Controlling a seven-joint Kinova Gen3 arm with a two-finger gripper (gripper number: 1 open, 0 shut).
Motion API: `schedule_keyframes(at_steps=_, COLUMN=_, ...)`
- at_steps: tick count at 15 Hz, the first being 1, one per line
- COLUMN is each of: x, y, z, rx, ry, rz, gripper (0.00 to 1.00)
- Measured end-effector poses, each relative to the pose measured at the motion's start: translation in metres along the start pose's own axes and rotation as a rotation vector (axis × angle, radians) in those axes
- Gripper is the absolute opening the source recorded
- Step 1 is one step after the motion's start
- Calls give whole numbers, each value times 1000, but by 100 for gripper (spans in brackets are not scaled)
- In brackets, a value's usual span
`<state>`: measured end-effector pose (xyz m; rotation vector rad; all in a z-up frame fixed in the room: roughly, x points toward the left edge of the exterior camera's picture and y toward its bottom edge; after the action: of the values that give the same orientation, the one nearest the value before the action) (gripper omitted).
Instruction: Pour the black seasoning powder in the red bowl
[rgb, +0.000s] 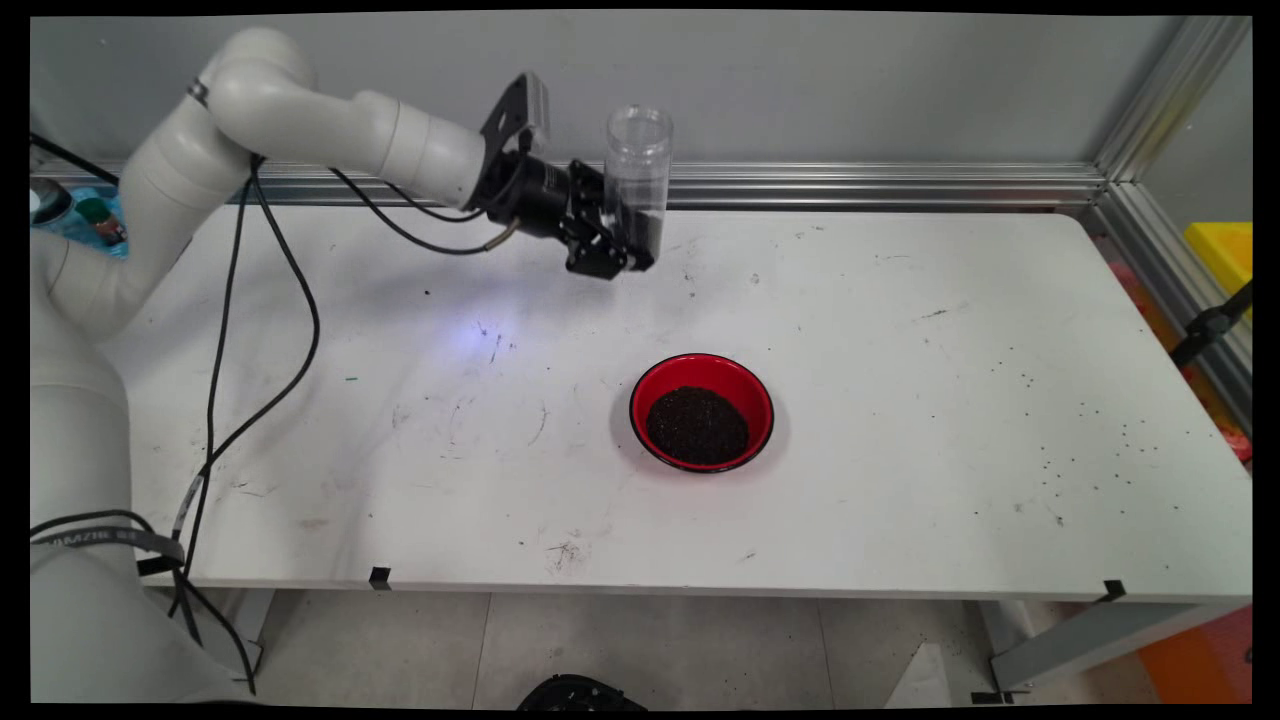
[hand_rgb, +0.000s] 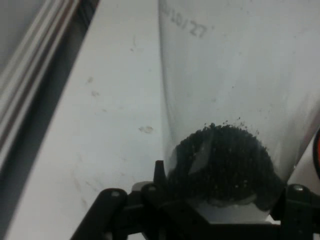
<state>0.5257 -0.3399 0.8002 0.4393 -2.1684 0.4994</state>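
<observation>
My gripper (rgb: 628, 232) is shut on a clear plastic cup (rgb: 637, 160), held upright above the table's far middle. A layer of dark grains lies in the cup's bottom (rgb: 645, 228). In the hand view the cup (hand_rgb: 235, 90) fills about the right half of the picture, with the dark grains (hand_rgb: 222, 162) heaped just above the black linkage. A red bowl (rgb: 702, 411) with a heap of the same dark grains (rgb: 697, 425) stands on the table, nearer the front and a little to the right of the gripper.
The white table (rgb: 900, 420) carries scattered dark specks at its right side. An aluminium rail (rgb: 880, 183) runs along the far edge. Black cables (rgb: 285, 300) hang from the arm at the left.
</observation>
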Motion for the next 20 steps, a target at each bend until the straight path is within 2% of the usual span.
schedule_keyframes(at_steps=5, x=22, y=0, z=-14, rx=47, ry=9, rz=182, gripper=0)
schedule_keyframes(at_steps=9, x=29, y=6, z=-16, rx=60, ry=12, rz=344, gripper=0)
schedule_keyframes(at_steps=13, x=32, y=14, z=-11, rx=74, ry=18, rz=514, gripper=0)
schedule_keyframes(at_steps=20, x=28, y=22, z=6, rx=110, ry=10, rz=742, gripper=0)
